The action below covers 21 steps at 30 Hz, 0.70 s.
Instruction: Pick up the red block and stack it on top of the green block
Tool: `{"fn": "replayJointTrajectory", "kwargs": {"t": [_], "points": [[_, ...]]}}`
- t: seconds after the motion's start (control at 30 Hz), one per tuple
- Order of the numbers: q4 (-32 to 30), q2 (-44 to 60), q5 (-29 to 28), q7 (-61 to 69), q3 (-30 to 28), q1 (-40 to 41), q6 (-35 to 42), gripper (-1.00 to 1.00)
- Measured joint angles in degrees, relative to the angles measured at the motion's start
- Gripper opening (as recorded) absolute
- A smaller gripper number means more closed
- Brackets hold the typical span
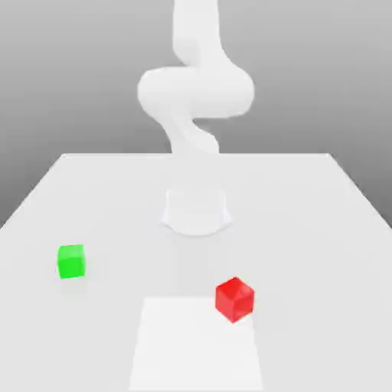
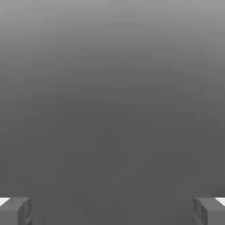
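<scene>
The red block (image 1: 234,298) rests on the white table, toward the front and a little to the exterior view's right. The green block (image 1: 71,261) sits apart from it on the exterior view's left, slightly farther back. Both cubes stand free with nothing touching them. In the hand view my gripper (image 2: 112,212) is open: its two grey fingertips (image 2: 15,211) stand far apart with nothing between them, in front of a plain grey background. The white arm (image 1: 195,92) rises from its base and leaves the top of the exterior view.
The arm's round base (image 1: 197,210) stands at the middle of the table (image 1: 306,230). A brighter white square patch (image 1: 195,344) lies on the tabletop at the front, and the red block stands on its far corner.
</scene>
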<state>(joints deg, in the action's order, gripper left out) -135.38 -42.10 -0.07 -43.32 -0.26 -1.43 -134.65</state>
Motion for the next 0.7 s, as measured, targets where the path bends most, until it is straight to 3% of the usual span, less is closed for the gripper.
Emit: {"fn": "replayJointTrajectory", "kwargs": {"t": [0.53,0.7], "points": [[-27.87,31.13,-0.29,20.79,-1.38,-10.49,-22.97,0.00],[-29.99,45.31,0.26,24.09,-0.43,-11.27,-34.11,0.00]]}}
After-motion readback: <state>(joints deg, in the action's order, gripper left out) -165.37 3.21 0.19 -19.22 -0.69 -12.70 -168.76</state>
